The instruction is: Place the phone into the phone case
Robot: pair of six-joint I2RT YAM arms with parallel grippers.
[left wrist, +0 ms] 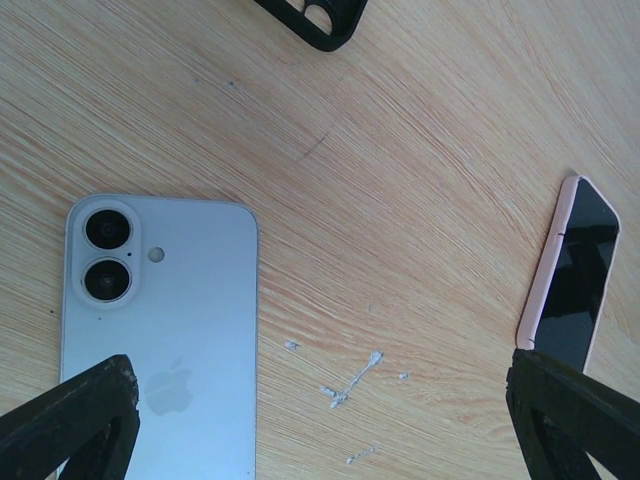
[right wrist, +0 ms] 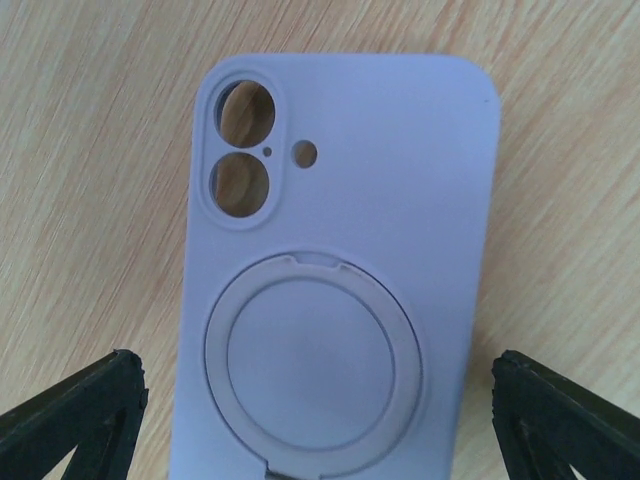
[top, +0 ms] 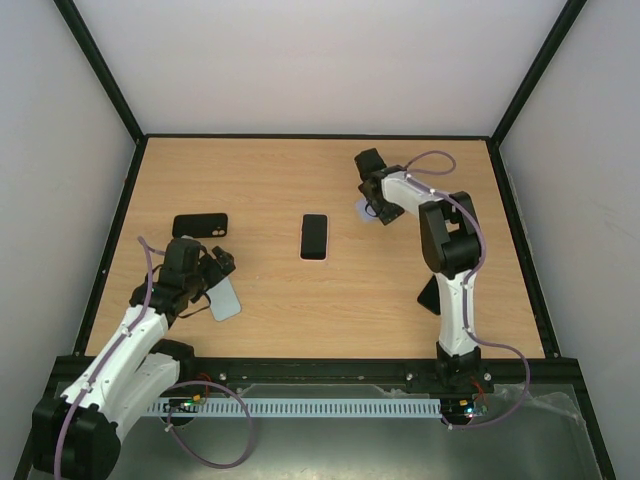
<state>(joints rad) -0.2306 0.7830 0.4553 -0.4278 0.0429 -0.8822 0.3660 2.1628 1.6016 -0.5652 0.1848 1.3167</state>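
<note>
Right fingers spread | lilac case, blue phone: lower ends cropped

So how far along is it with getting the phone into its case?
Nothing is done yet: the blue phone lies bare, back up, on the table, and the lavender case lies empty elsewhere, wood showing through its camera holes. In hand: the left gripper hangs open over the phone, the right gripper over the case, neither gripping. Left: grasp them, bring them together, press the phone in.
</note>
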